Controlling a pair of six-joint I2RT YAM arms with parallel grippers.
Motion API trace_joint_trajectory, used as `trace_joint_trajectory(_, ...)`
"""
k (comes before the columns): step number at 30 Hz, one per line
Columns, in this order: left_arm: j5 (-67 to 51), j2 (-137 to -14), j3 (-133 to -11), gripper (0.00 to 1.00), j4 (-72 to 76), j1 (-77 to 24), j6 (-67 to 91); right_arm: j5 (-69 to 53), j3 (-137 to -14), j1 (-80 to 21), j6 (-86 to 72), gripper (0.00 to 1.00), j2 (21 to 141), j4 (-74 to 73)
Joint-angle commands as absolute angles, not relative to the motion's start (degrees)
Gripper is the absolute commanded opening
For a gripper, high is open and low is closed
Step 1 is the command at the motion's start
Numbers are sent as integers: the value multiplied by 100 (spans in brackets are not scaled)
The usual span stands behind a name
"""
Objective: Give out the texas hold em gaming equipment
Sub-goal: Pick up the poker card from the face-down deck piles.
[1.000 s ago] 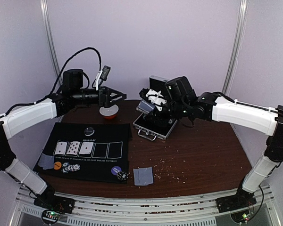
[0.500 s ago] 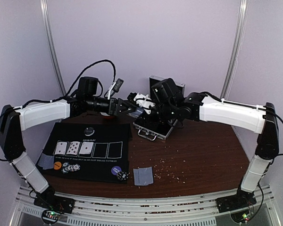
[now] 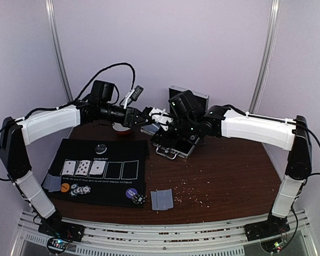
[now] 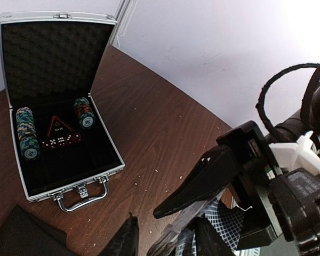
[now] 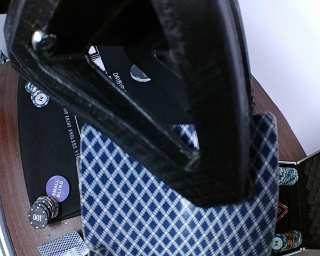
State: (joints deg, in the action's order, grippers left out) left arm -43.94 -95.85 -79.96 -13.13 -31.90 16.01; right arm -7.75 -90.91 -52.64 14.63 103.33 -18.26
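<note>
Right wrist view had the deck filling the lower middle of the frame, its back a blue-and-white diamond lattice, pinched at one end by the right gripper. From the top external camera the deck hung above the far middle of the table. Its long axis ran roughly left to right, and its free end pointed left at the left gripper. That gripper's fingers stood on either side of the deck's edge; whether they pressed on it could not be told. On the table just right of the deck sat a silver case, lid up and lined with black foam. It held two rows of striped chips lying on their sides, red dice and a dark triangle.
</note>
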Motion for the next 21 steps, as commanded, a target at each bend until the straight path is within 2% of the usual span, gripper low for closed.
trace_joint_trajectory(1,-3717,-9473,-8219,35,-1977,-3172,987,-726,-9087,-5292,1491,44,10171,-1726)
trace_joint_trajectory(7,-3467,-9235,-8216,27,-2088,-3161,836,-691,-9075,-5291,1485,44,10176,-1727)
trace_joint_trajectory(11,-3924,-9138,-8183,20,-2001,-3158,771,-677,-9105,-5295,1503,44,10185,-1736)
trace_joint_trajectory(16,-4204,-9064,-8124,0,-1998,-3156,713,-629,-9097,-5298,1503,44,10169,-1730)
trace_joint_trajectory(21,-4093,-8910,-8106,0,-2046,-3156,640,-557,-9065,-5286,1494,44,10143,-1750)
